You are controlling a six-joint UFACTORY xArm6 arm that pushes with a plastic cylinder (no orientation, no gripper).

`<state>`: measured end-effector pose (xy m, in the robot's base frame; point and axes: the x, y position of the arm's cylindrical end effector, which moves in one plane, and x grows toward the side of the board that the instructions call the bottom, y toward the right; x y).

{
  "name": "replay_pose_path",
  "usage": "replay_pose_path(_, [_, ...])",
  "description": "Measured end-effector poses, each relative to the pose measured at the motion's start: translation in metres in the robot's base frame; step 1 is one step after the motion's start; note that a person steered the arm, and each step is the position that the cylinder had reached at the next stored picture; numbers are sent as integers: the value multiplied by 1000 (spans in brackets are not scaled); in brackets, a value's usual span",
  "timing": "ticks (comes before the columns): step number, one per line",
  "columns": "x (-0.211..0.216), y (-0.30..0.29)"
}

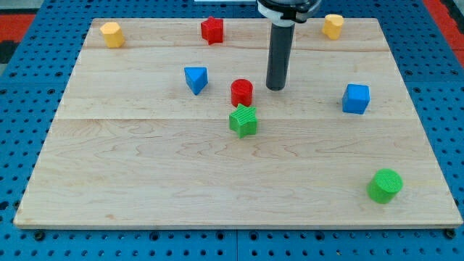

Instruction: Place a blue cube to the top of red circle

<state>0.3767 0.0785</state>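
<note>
The blue cube (355,98) sits at the view's right, mid-height on the wooden board. The red circle, a short red cylinder (241,92), stands near the board's centre, touching or almost touching the green star-like block (243,120) just below it. My tip (275,88) rests on the board just right of the red cylinder, a small gap apart, and far left of the blue cube. The dark rod rises from the tip to the view's top edge.
A blue triangular block (196,79) lies left of the red cylinder. A red star-like block (212,30) and two yellow blocks (112,34) (333,26) line the top edge. A green cylinder (384,185) sits at bottom right. The wooden board (145,167) lies on a blue pegboard.
</note>
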Motion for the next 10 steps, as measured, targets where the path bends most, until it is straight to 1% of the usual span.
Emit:
replay_pose_path(1, [0,33])
replay_pose_path(2, [19,32])
replay_pose_path(3, [67,66])
replay_pose_path(4, [58,116])
replay_pose_path(5, [22,94])
replay_pose_path(6, [15,136])
replay_pose_path(7, [29,144])
replay_pose_path(8, [18,200])
replay_pose_path(9, [-9,182])
replay_pose_path(10, [-24,111])
